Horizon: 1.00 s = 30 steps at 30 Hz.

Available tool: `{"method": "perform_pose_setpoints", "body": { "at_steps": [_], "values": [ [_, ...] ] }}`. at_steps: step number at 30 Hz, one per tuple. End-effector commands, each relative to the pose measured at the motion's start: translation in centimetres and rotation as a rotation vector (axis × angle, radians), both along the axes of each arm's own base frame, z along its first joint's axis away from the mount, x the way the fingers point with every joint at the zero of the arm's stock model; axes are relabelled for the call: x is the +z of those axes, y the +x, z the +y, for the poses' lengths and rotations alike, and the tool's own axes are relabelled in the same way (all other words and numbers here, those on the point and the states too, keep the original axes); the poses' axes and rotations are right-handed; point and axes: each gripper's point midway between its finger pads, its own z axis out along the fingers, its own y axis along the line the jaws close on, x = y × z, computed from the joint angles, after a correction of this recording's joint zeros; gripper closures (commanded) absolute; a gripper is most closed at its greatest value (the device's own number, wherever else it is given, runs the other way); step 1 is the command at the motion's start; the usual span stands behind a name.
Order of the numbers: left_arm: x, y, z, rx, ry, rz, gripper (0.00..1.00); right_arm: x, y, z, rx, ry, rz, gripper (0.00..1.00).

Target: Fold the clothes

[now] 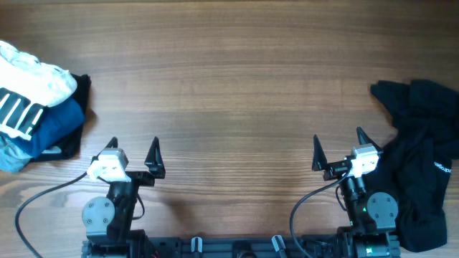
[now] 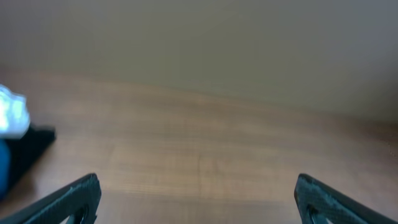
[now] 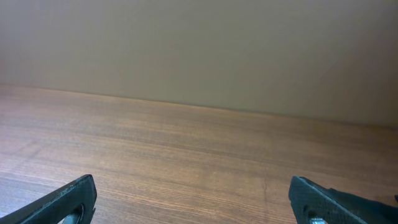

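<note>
- While both arms sit at the near edge of the tabletop [image 1: 229,72], neither claw touches any fabric.
- Left gripper [image 1: 133,147]: near edge, left of centre, jaws spread wide and holding nothing. The left wrist view shows bare wood between its fingers [image 2: 74,199].
- Right gripper [image 1: 338,143]: near edge, right of centre, jaws spread wide and holding nothing. The right wrist view shows bare wood, with black cloth by the right finger.
- Black clothes [image 1: 423,165]: a loose, crumpled heap along the right edge, reaching down to the near right corner, just beside the right arm's base.
- White T-shirt [image 1: 29,86]: at the left edge, about midway between near and far, on top of a stack, with its black-striped print facing up. It lies well apart from the left gripper.
- Blue garment [image 1: 50,129]: directly under the white T-shirt, on its near side.
- Black garment [image 1: 82,89]: bottom of the same stack, showing past its right side.
</note>
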Motion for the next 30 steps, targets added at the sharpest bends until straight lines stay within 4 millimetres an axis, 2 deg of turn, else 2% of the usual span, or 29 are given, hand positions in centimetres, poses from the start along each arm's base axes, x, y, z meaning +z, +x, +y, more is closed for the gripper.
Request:
{"method": "perform_pose_setpoints", "body": {
  "at_steps": [1, 5, 8, 13, 30],
  "values": [
    [-0.2, 0.7, -0.1, -0.011, 0.050, -0.092, 0.00, 0.2, 0.0, -0.2, -0.011, 0.011, -0.005, 0.00],
    [-1.3, 0.9, -0.2, -0.017, 0.112, -0.089, 0.00, 0.1, 0.0, -0.2, -0.011, 0.011, -0.004, 0.00],
    [-3.0, 0.9, -0.5, -0.030, 0.097, -0.017, 0.00, 0.1, 0.0, -0.2, -0.011, 0.012, -0.004, 0.00],
    [-2.9, 0.8, -1.4, -0.067, 0.097, -0.023, 0.00, 0.1, 0.0, -0.2, -0.011, 0.012, -0.004, 0.00],
    [-3.0, 0.8, -1.4, -0.068, 0.097, -0.019, 0.00, 0.1, 0.0, -0.2, -0.011, 0.012, -0.004, 0.00]
  ]
}}
